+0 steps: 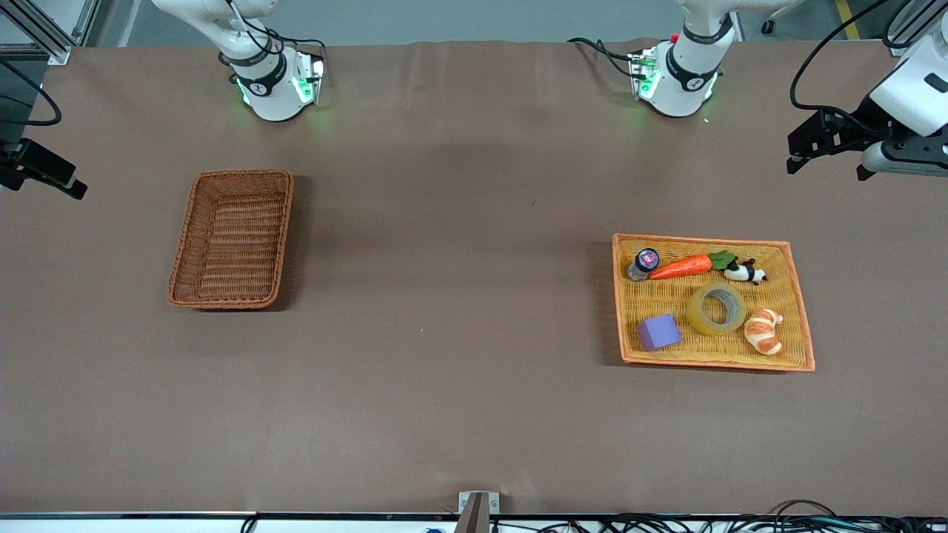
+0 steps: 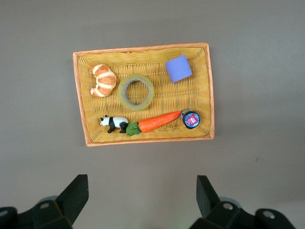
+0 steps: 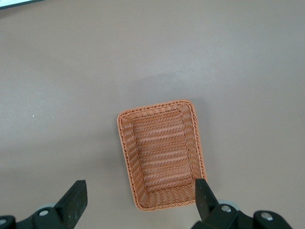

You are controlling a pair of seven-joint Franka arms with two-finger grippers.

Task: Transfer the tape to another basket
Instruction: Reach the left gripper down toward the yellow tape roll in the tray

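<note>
Tape sat in tray beside croissant; both hands gaped wide, high up. Probably risked nudging croissant.

Left hand: cut off by the front view's edge, white and dark parts showing; in the left wrist view its fingers run off the picture's edge; right hand: fingers likewise cropped; small round lid: label too small to read.

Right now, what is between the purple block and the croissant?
The tape lies between the purple block and the croissant in the orange tray, shown in the front view.
</note>
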